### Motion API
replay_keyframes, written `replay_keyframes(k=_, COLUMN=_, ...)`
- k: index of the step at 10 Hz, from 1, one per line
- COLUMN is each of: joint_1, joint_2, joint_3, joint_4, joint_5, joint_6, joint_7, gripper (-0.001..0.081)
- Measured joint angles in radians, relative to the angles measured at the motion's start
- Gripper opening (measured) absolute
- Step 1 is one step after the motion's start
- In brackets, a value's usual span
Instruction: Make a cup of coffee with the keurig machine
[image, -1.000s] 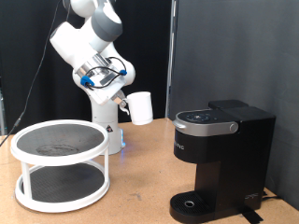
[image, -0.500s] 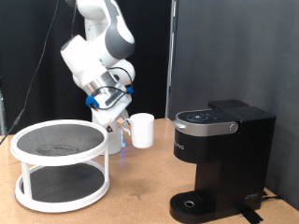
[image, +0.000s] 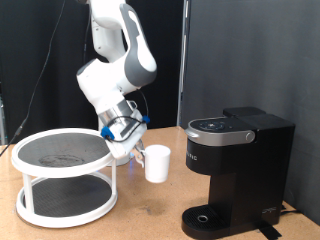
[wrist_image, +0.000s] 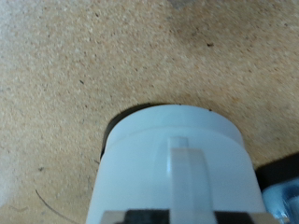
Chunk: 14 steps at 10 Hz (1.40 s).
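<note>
The white cup (image: 157, 163) hangs upright in my gripper (image: 140, 155), which is shut on its handle side. The cup is well above the wooden table (image: 150, 205). It sits between the white rack and the black keurig machine (image: 235, 170), to the machine's left in the exterior view, about a cup's width away. The machine's lid is down and its round drip base (image: 205, 217) is bare. In the wrist view the cup (wrist_image: 140, 154) fills the lower part, its handle (wrist_image: 187, 173) running towards the dark fingers at the frame's edge.
A white two-tier round rack (image: 65, 175) with dark mesh shelves stands at the exterior view's left. The robot's base is behind it. A black curtain backs the scene. Bare table lies in front of the cup and machine.
My arm has swung down and towards the machine with the cup. The cup has dropped from about machine-top height partway towards the table.
</note>
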Motion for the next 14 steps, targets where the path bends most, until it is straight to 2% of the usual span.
replay_keyframes(k=4, joint_1=0.021, joint_2=0.144, joint_3=0.001, joint_4=0.056, joint_5=0.183, joint_6=0.027, joint_7=-0.161, gripper=0.0)
replay_keyframes(k=6, joint_1=0.023, joint_2=0.194, joint_3=0.004, joint_4=0.088, joint_5=0.228, joint_6=0.027, joint_7=-0.198, gripper=0.0)
replay_keyframes(k=9, joint_1=0.024, joint_2=0.241, joint_3=0.024, joint_4=0.129, joint_5=0.294, joint_6=0.022, joint_7=-0.246, gripper=0.0)
replay_keyframes(k=14, joint_1=0.037, joint_2=0.281, joint_3=0.098, joint_4=0.186, joint_5=0.375, joint_6=0.013, joint_7=-0.273, gripper=0.0)
